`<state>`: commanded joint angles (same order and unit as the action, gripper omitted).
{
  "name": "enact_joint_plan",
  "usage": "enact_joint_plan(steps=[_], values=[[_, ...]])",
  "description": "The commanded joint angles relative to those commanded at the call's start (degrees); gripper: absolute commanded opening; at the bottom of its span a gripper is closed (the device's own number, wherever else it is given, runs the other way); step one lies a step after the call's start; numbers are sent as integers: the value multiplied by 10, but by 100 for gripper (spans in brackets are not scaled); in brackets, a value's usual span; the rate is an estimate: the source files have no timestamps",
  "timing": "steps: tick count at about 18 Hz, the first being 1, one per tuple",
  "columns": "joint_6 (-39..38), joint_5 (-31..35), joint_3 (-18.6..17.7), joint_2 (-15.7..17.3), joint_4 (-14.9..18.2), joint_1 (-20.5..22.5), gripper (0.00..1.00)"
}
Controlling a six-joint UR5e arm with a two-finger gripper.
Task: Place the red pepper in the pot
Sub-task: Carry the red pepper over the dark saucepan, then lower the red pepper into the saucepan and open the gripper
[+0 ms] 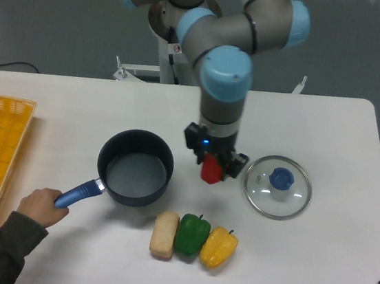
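From the fixed camera, the gripper (211,169) has its fingers clamped on the red pepper (210,171), held above the white desk (343,133) between the pot (135,166) and the glass lid (278,186). A person's hand (42,205) grips the pot's blue handle.

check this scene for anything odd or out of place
One thing stands out: a person's hand grips the blue handle of the pot at lower left, inside the robot's workspace, while the gripper carries the red pepper beside the pot. The glass lid lies flat, off the pot. Nothing looks spilled or damaged.
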<state>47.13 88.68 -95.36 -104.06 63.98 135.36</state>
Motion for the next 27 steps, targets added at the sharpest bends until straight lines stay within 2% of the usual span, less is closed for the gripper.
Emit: enact_joint_plan(steps=[4, 8, 15, 27], values=[[-52, 1, 0, 4, -2, -42, 33], [-63, 0, -3, 2, -2, -61, 33], [-90, -32, -25, -2, 1, -53, 33], [-122, -33, -23, -25, -3, -57, 34]])
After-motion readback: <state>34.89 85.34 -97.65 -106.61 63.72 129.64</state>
